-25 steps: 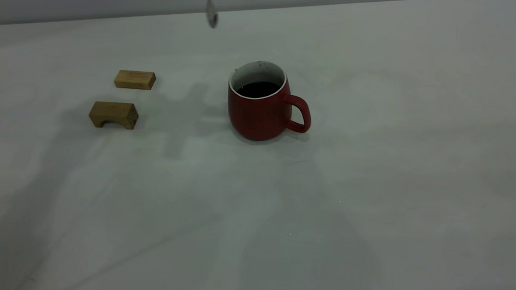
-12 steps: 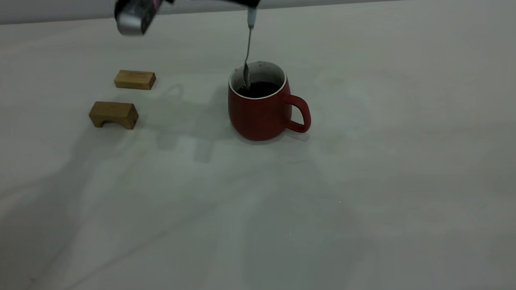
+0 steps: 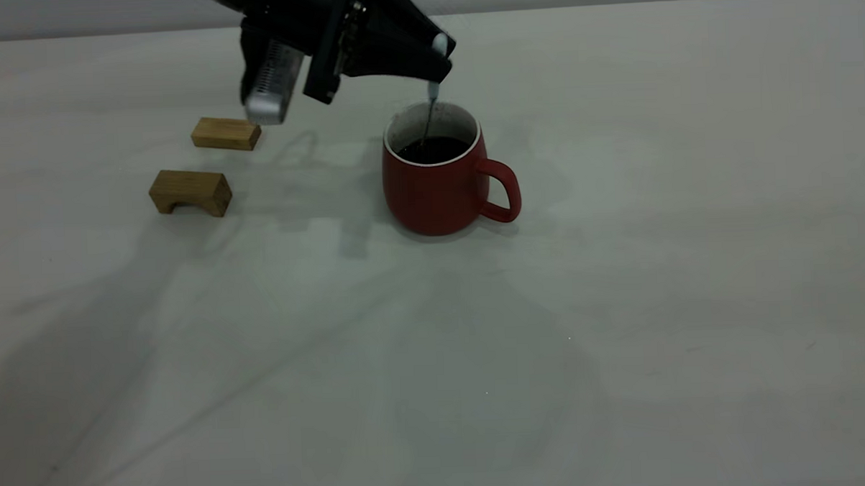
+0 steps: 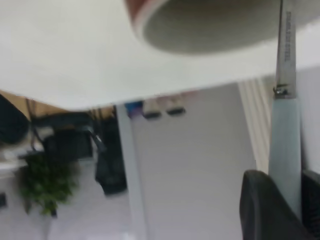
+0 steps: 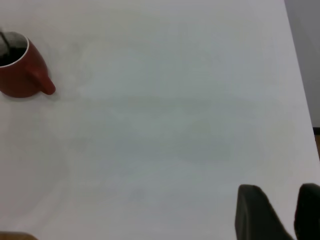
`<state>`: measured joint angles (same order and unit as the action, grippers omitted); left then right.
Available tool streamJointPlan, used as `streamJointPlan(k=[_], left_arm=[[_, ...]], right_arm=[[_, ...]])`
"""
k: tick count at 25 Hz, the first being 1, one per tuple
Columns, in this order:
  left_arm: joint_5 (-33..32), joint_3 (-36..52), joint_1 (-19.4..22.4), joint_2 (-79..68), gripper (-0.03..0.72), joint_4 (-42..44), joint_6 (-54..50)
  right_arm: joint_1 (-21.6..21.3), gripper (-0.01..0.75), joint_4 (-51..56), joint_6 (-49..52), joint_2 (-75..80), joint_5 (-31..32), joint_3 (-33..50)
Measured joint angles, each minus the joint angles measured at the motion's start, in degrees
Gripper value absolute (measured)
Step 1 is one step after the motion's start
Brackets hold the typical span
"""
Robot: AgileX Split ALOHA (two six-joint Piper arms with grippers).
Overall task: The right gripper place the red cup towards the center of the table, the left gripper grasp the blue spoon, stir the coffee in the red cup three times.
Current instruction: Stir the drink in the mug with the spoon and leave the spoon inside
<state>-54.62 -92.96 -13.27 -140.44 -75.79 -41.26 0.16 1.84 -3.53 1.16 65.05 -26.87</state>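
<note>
The red cup [image 3: 437,182] stands near the middle of the table [image 3: 621,301], its handle pointing right, with dark coffee [image 3: 435,149] inside. My left gripper [image 3: 437,61] hangs just above the cup's far rim, shut on the pale handle of the blue spoon [image 3: 428,117]. The spoon's metal neck runs down into the coffee and its bowl is hidden in the liquid. In the left wrist view the blue spoon [image 4: 285,140] sits between the dark fingers [image 4: 262,210], with the cup's rim [image 4: 210,30] beyond. My right gripper [image 5: 285,210] is partly open over bare table, far from the red cup [image 5: 20,75].
Two brown wooden blocks lie left of the cup: a flat one [image 3: 226,133] and an arch-shaped one [image 3: 190,192]. The silver camera box [image 3: 272,83] of the left arm hangs above the flat block. The table's far edge [image 3: 611,5] runs behind the cup.
The left gripper has come down from the top of the view with the spoon. The spoon's bowl has gone from above the table, to the cup's left rim, into the coffee.
</note>
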Motion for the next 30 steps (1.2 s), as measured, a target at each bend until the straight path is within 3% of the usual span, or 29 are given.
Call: streamJointPlan(k=[4,8,12,16,20,24,30], left_arm=[[-4.4,-0.1,-0.5,-1.3,0.177,-4.1,-4.1],[-3.2,-0.1,-0.6,-0.7,0.177,1.3,-12.5],[1.6,-0.2,-0.5,0.9,0.177,6.2,-7.7],[0.5,-0.6,-0.5,0.3,0.177,3.8,-2.6],[-4.9,-0.6,-0.5,-0.3,0.177,2.7,-9.0],[-4.3,-0.6,-0.5,0.2,0.177,7.3,-13.4],[0.8,-1.2,-0.5,0.3,0.177,6.9,-0.4]], right_arm=[[0.0,0.238,0.0,0.0,0.0,0.0,0.0],[0.0,0.238,0.0,0.0,0.0,0.0,0.0],[0.0,0.238,0.0,0.0,0.0,0.0,0.0],[0.0,0.238,0.0,0.0,0.0,0.0,0.0],[0.0,0.238,0.0,0.0,0.0,0.0,0.0],[0.0,0.238,0.0,0.0,0.0,0.0,0.0],[0.0,0.238,0.0,0.0,0.0,0.0,0.0]])
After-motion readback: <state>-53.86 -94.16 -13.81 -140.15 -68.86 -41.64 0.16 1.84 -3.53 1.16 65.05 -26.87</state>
